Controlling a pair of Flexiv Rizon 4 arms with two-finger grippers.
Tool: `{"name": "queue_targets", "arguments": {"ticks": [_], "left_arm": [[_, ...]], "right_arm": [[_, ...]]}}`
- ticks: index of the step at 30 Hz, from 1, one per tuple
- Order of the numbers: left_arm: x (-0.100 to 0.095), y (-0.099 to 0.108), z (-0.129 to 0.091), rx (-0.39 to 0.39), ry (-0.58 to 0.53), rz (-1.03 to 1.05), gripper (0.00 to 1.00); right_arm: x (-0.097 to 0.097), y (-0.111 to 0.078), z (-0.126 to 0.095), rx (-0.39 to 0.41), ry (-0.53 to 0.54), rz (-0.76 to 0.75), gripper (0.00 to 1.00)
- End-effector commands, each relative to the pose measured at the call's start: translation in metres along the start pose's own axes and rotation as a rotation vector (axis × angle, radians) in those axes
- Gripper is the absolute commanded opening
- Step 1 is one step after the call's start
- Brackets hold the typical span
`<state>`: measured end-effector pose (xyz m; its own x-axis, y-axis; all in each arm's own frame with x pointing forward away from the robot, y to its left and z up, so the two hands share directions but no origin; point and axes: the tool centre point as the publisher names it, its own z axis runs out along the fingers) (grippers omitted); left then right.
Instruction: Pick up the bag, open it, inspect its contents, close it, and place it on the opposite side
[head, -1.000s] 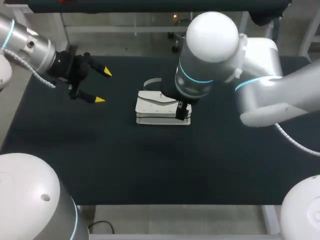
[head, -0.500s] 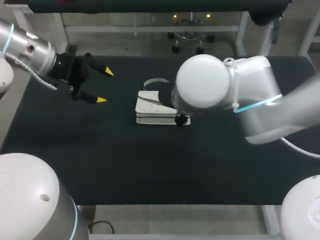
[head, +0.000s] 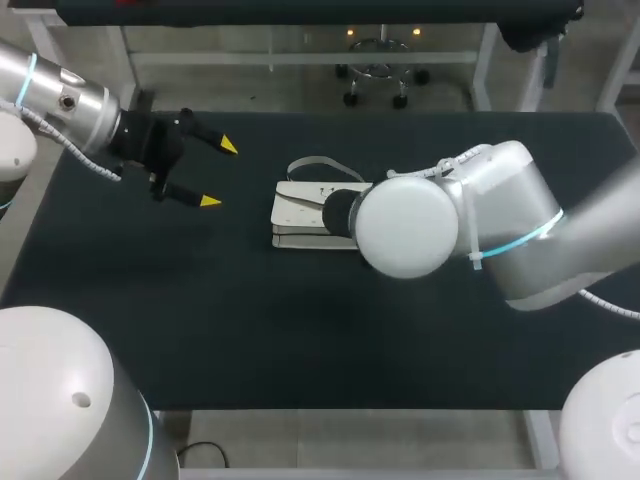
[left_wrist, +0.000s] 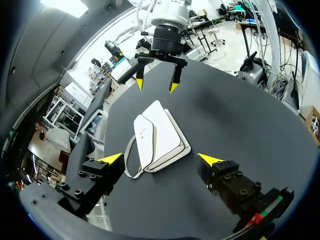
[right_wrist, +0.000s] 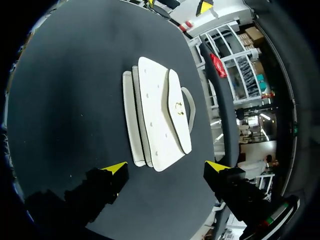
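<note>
The white bag (head: 300, 215) lies flat in the middle of the bench (head: 250, 330), its long side running left to right. The right end effector (right_wrist: 167, 166) is wide open and empty. The bag lies lengthwise just ahead of it, so this arm is nearer. The left end effector (head: 219, 174) is wide open too, farther off. The bag is far from every edge, with room all round.

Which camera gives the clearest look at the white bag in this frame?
The right wrist view: the white bag lies whole ahead of the right gripper, closed flap and clasp facing the camera. The left wrist view shows it whole too, at a slant. In the head view my right arm hides one end.
</note>
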<state>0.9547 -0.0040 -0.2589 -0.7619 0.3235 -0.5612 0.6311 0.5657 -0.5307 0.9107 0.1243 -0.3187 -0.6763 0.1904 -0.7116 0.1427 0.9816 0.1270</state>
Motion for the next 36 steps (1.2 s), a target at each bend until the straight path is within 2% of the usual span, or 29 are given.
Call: {"name": "queue_targets", "arguments": {"ticks": [1,6,12,16,19,23,27,36], "left_arm": [[-0.008,-0.002,0.008,0.014,0.026,0.023,1.0],[-0.013,-0.008,0.015,0.041,0.038,0.048,1.0],[-0.017,-0.01,0.028,0.05,0.063,0.063,1.0],[-0.017,-0.011,0.035,0.049,0.083,0.072,1.0],[-0.018,-0.012,0.039,0.048,0.094,0.076,1.0],[-0.018,-0.012,0.043,0.049,0.108,0.076,1.0],[-0.018,-0.013,0.046,0.051,0.115,0.079,1.0],[-0.02,-0.013,0.052,0.051,0.133,0.076,1.0]], "right_arm": [[0.012,0.005,0.013,-0.029,-0.121,-0.011,1.0],[0.018,0.01,0.028,-0.064,-0.124,-0.042,1.0],[0.014,0.009,0.042,-0.073,-0.13,-0.064,0.99],[0.007,0.006,0.048,-0.077,-0.129,-0.066,0.83],[0.004,0.005,0.052,-0.084,-0.129,-0.065,0.64],[0.003,0.004,0.053,-0.088,-0.133,-0.068,0.5],[0.002,0.0,0.059,-0.086,-0.133,-0.072,0.46],[0.004,-0.003,0.066,-0.096,-0.119,-0.075,0.45]]}}
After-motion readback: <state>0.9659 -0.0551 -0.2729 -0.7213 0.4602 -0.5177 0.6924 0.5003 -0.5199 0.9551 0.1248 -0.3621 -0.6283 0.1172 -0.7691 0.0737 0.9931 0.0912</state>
